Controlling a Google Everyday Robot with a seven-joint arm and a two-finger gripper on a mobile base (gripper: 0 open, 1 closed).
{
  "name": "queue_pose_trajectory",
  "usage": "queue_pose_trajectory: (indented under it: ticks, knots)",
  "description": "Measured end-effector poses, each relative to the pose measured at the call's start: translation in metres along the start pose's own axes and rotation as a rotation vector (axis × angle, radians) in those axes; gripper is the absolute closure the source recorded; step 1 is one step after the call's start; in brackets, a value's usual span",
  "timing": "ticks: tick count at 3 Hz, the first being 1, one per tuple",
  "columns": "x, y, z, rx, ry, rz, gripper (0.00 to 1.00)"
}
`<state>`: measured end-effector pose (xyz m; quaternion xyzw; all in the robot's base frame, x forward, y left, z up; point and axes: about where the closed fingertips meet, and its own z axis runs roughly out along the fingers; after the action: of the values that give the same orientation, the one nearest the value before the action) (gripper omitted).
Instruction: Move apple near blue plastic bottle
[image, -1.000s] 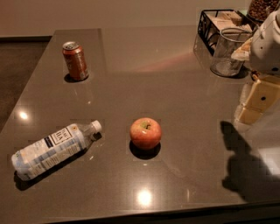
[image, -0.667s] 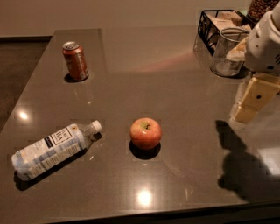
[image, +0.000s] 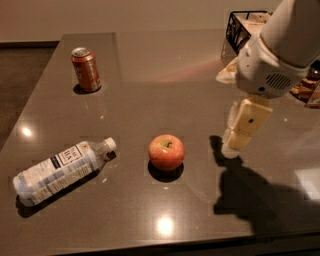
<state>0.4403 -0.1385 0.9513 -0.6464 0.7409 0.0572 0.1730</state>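
Observation:
The apple (image: 166, 152), red-orange with a yellowish patch at its stem dimple, stands on the dark table (image: 165, 90) near the front middle. The blue plastic bottle (image: 62, 170), clear with a white cap and a white-and-blue label, lies on its side at the front left, cap pointing towards the apple. My gripper (image: 234, 142) hangs from the white arm at the right, pointing down, a hand's width to the right of the apple and above the table. It holds nothing that I can see.
A reddish-brown soda can (image: 85, 69) stands upright at the back left. A black wire basket (image: 239, 26) with packets stands at the back right, partly behind my arm. The table's front edge (image: 165, 245) runs well below the apple.
My arm and gripper have moved left and lower, closer to the apple. The apple, bottle and can have not moved.

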Motion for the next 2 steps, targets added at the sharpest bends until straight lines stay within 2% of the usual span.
queue_pose_trajectory:
  ticks: [2]
  knots:
    - [-0.049, 0.03, 0.059, -0.042, -0.054, -0.051, 0.0]
